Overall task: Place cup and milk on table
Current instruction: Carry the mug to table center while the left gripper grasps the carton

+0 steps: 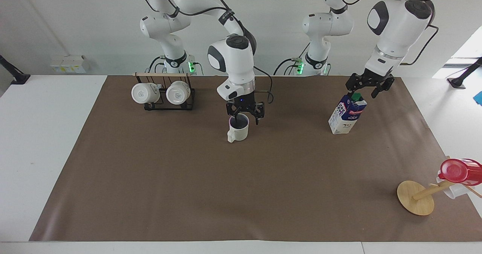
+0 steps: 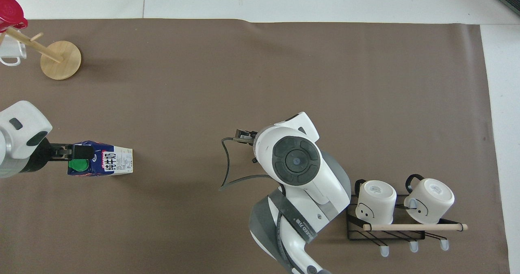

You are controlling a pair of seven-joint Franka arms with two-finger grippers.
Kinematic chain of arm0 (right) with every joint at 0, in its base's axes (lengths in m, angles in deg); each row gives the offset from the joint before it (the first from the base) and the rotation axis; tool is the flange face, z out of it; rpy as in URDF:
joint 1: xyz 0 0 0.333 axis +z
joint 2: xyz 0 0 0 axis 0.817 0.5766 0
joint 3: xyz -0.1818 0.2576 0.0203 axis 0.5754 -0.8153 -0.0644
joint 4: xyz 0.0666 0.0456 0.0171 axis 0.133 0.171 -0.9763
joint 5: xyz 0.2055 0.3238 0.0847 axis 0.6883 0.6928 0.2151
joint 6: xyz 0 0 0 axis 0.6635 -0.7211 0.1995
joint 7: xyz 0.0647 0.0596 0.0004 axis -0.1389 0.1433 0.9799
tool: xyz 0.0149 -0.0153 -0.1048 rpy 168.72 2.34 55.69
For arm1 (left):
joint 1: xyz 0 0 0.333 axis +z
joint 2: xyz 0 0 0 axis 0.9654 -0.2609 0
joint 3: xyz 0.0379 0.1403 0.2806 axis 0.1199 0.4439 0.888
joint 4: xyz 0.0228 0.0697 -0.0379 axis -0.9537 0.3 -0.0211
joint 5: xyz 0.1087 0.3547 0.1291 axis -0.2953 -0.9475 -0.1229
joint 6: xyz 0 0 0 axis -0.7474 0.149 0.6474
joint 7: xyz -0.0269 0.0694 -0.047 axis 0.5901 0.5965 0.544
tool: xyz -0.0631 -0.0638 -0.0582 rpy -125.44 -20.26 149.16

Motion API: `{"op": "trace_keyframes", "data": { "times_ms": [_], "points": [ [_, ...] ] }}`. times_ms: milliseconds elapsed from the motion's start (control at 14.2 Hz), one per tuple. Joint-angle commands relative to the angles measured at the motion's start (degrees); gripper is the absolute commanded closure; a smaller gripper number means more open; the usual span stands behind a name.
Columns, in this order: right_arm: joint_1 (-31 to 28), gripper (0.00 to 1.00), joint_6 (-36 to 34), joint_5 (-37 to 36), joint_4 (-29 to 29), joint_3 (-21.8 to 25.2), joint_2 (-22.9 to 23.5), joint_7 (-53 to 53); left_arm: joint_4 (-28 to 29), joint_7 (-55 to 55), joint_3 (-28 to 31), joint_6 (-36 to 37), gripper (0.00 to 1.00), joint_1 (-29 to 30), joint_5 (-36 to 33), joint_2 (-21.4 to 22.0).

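Observation:
The cream cup (image 1: pixel 238 129) with a dark inside stands upright on the brown paper of the table (image 1: pixel 241 193), handle turned away from the robots. My right gripper (image 1: pixel 244 115) hangs just above its rim, open, fingers spread to either side. In the overhead view the right arm's hand hides the cup. The milk carton (image 1: pixel 347 114) stands upright toward the left arm's end, also seen in the overhead view (image 2: pixel 106 163). My left gripper (image 1: pixel 363 88) is open at the carton's top, fingers on either side of the green cap (image 1: pixel 356 96).
A black rack (image 1: pixel 164 94) with two white mugs stands near the right arm's base, also in the overhead view (image 2: pixel 402 209). A round wooden stand (image 1: pixel 415 197) with a red plastic cup (image 1: pixel 460 170) sits at the corner farthest from the robots, at the left arm's end.

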Motion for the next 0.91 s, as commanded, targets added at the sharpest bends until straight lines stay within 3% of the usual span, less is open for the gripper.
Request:
{"op": "trace_keyframes", "data": {
  "times_ms": [0, 351, 842],
  "points": [
    [-1.81, 0.00, -2.98, -0.29, 0.59, -0.27, -4.37, 2.17, 3.34, -0.40, 0.04, -3.59, 0.00, -0.37, -1.12, 1.45],
    [-4.80, 0.00, -6.94, -0.29, 0.67, -0.18, -7.45, 5.94, 10.28, -0.40, 0.04, -10.80, 0.00, -0.37, -1.12, 1.81],
    [-13.58, 0.00, -13.71, -0.20, 0.67, -0.09, -11.31, 17.45, 10.55, -0.48, -0.05, -11.95, 0.00, -0.64, -1.12, 1.45]
  ]
}}
